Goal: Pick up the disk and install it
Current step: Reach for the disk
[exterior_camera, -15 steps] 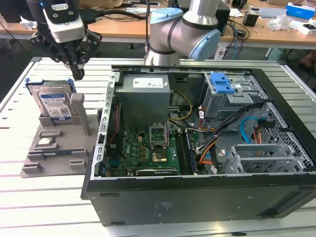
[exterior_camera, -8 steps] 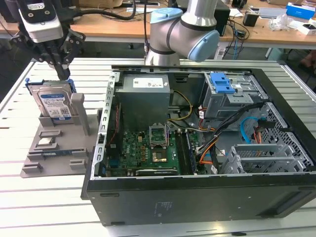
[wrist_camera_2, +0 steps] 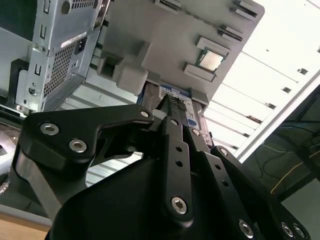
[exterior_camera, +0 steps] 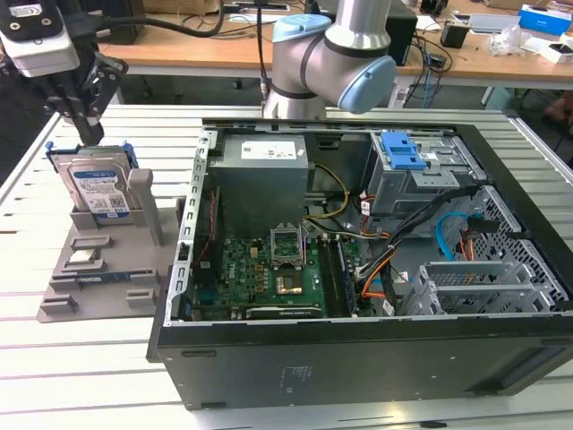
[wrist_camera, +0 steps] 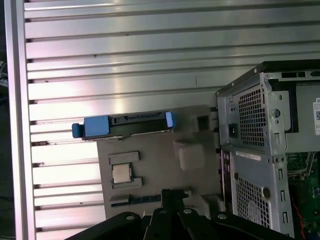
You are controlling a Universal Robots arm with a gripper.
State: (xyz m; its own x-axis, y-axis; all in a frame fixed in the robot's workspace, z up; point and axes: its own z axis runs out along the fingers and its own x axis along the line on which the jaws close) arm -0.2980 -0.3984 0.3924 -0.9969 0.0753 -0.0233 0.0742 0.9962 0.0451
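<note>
Grey stand (exterior_camera: 106, 269) holding one blue-framed disk (exterior_camera: 97, 190) upright, one gripper (exterior_camera: 90, 136) closed, empty, just above it

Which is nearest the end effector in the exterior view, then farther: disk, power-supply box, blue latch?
1. Disk, standing in the grey holder just below the end effector.
2. Power-supply box, inside the case.
3. Blue latch, farthest, toward the exterior view's right.

the disk (exterior_camera: 97, 193) has a blue-and-white label and a blue frame; its holder (exterior_camera: 148, 260) is grey, and the surface (exterior_camera: 81, 376) is silvery, striped with grooves. the tool (exterior_camera: 89, 134) is black, the arm (exterior_camera: 345, 54) silver with pale blue caps. the case (exterior_camera: 358, 358) is black, with a green board (exterior_camera: 269, 269) and a blue latch (exterior_camera: 405, 150).
</note>
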